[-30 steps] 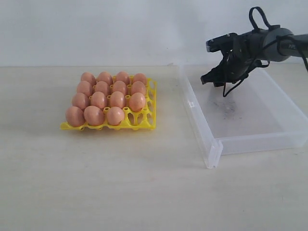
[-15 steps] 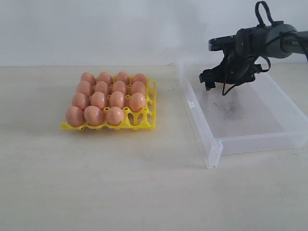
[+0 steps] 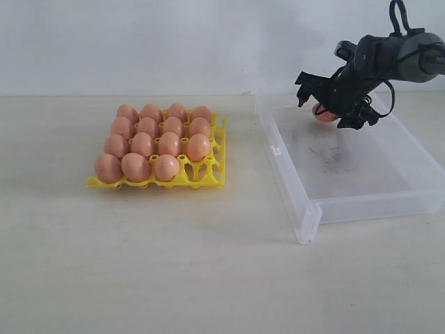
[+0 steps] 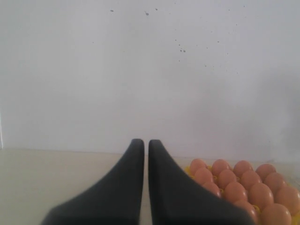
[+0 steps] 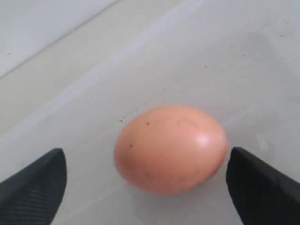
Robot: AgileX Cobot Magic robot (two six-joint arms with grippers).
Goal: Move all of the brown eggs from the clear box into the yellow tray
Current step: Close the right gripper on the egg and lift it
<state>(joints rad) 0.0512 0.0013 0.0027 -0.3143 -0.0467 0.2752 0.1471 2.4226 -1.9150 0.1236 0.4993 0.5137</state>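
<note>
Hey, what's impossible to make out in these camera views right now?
Exterior view: the right pincer hides most of the egg in the clear box.
Left wrist view: the frame edge cuts off the brown eggs; the left pincer covers the foreground.
Right wrist view: both fingertips run off-frame.

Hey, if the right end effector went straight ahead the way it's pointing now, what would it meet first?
The lone brown egg in the clear box. It lies centred between the open fingers of the right end effector, not yet touched. How far ahead it is, I can't judge.
</note>
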